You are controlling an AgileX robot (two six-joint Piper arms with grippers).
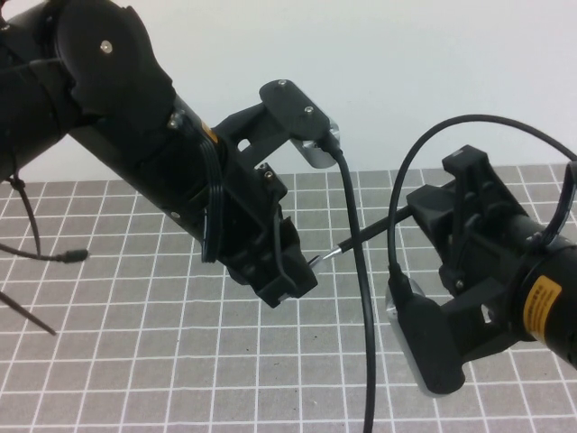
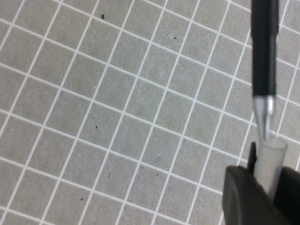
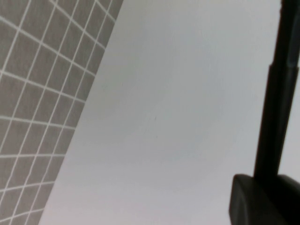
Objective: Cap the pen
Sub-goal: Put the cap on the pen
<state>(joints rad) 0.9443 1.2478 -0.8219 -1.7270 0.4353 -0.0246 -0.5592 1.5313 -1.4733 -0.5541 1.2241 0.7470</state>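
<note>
My left gripper (image 1: 300, 273) is above the middle of the mat and is shut on the cap (image 2: 271, 158). The cap is a short greyish tube with a dark clip at its side, open end outward. My right gripper (image 1: 431, 215) is shut on the pen (image 1: 374, 234), a slim black stick held slanting toward the left gripper. In the left wrist view the pen (image 2: 264, 51) points its silver tip (image 2: 265, 119) right at the cap's mouth, just touching or entering it. The left gripper (image 2: 269, 190) shows there. In the right wrist view the pen (image 3: 279, 93) rises from my right gripper (image 3: 274, 192).
A grey grid mat (image 1: 162, 361) covers the table, with a white wall (image 1: 379, 63) behind it. A thick black cable (image 1: 362, 307) hangs down between the two arms. A thin cable with a small plug end (image 1: 74, 255) lies at the left.
</note>
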